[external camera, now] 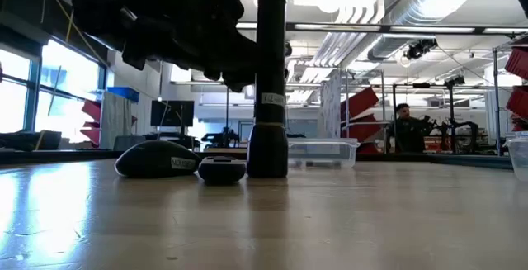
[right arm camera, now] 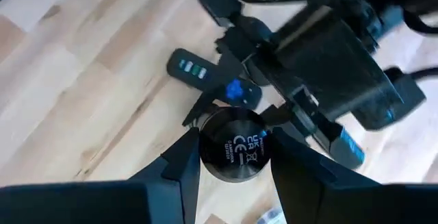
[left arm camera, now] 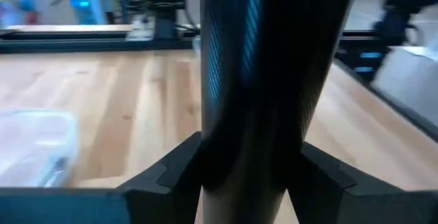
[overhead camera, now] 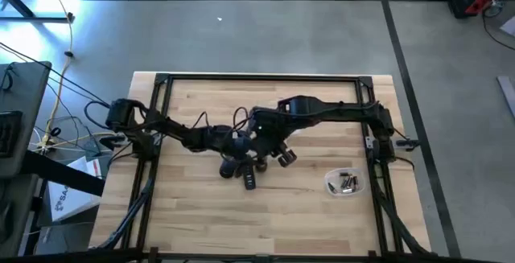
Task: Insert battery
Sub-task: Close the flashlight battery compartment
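Reading from the left: the left gripper (left arm camera: 250,172) comes in level from the left side. It is closed narrow on the body of the black cylinder (external camera: 266,146), with one finger on each flank. The cylinder stands upright at table centre with its long axis vertical.

The right gripper (right arm camera: 236,152) points down that axis from above. It is drawn in narrow, both sides against the round marked end, and reads as a hold on the cylinder's top.

The batteries (overhead camera: 348,183) lie in a clear tub (overhead camera: 331,185) on the right side, well apart from the cylinder. The right arm is nearer to them. Judgement: the left arm should keep the cylinder steady while the right fetches a battery and lowers it end-on.
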`<action>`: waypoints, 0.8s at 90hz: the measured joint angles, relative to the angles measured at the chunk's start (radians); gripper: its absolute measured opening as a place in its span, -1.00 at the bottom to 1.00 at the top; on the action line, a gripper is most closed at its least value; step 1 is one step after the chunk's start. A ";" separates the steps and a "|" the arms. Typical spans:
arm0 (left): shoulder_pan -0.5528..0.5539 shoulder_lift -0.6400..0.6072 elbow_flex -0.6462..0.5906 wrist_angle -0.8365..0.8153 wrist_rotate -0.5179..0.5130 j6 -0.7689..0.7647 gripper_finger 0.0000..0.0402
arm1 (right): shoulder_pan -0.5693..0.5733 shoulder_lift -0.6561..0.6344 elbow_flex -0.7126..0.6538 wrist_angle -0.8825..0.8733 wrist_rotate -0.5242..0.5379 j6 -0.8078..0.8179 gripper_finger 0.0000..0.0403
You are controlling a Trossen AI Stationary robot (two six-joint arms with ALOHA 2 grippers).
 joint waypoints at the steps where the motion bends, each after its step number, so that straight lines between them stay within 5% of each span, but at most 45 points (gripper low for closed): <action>1: 0.001 0.000 0.000 0.000 0.004 0.004 -0.22 | 0.000 0.000 0.000 0.001 -0.002 -0.005 -0.39; 48: 0.029 0.001 0.015 -0.007 0.113 0.102 -0.22 | 0.002 0.002 -0.001 0.016 -0.037 -0.234 -0.39; 72: 0.053 0.001 0.018 -0.008 0.108 0.092 -0.22 | 0.005 0.002 -0.001 0.020 -0.040 -0.169 -0.39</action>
